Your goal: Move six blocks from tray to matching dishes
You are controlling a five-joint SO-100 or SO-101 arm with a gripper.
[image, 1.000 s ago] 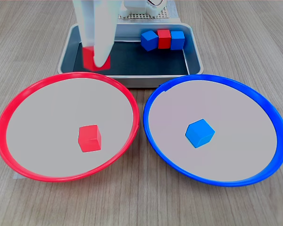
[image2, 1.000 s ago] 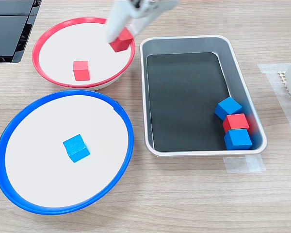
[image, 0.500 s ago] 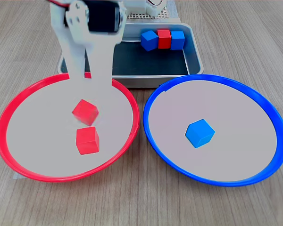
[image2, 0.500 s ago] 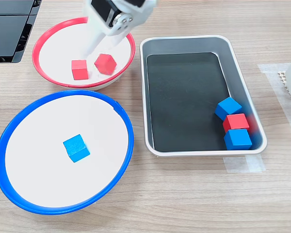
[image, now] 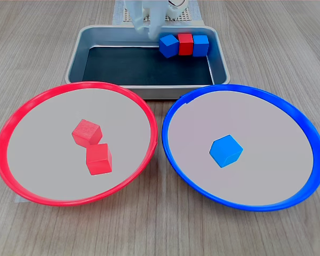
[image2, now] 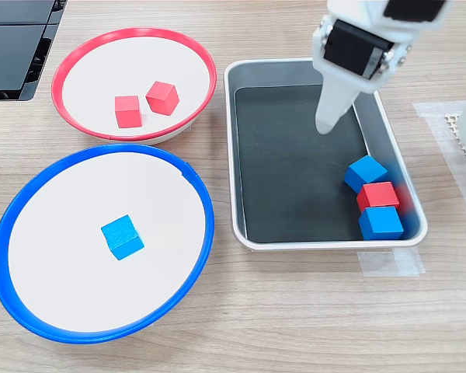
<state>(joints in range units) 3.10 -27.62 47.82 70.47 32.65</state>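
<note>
light: bright, even, diffuse | shadows: faint, soft | glare: none | focus: sharp in both exterior views

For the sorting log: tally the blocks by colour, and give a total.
Red blocks: 3, two in the red-rimmed dish and one in the tray.
Blue blocks: 3, one in the blue-rimmed dish and two in the tray.
Total: 6

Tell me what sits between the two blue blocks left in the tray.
A red block sits between the two blue blocks, touching both in a row against the tray wall. Both exterior views show it.
</note>
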